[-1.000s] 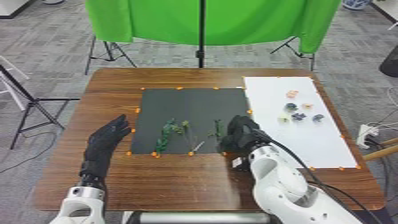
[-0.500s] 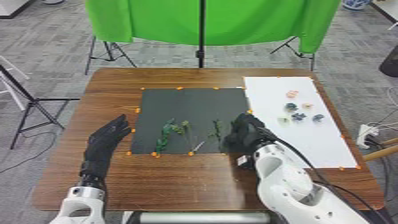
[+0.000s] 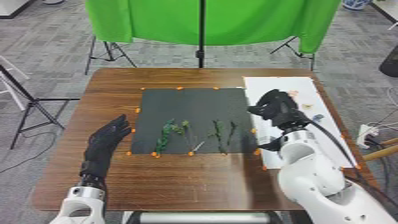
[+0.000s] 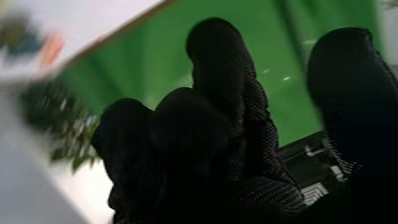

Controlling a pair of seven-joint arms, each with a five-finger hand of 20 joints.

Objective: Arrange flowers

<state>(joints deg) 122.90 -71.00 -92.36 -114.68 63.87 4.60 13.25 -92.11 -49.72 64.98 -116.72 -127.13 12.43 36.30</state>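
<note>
- Brown wooden counter (image 3: 178,180)
- Black mat (image 3: 187,105) on it, green stems (image 3: 165,134) lying on the mat's nearer half
- White sheet (image 3: 266,85) just right of the mat, bearing small flower heads (image 3: 318,118)
- Orange bits (image 3: 179,88) along the edges of both

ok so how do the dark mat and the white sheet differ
The dark mat is broader and shorter; the white sheet is narrower and longer. Green stems lie on the mat, small blossoms on the sheet. Both lie flat on the table, with orange marks along their edges.
</note>
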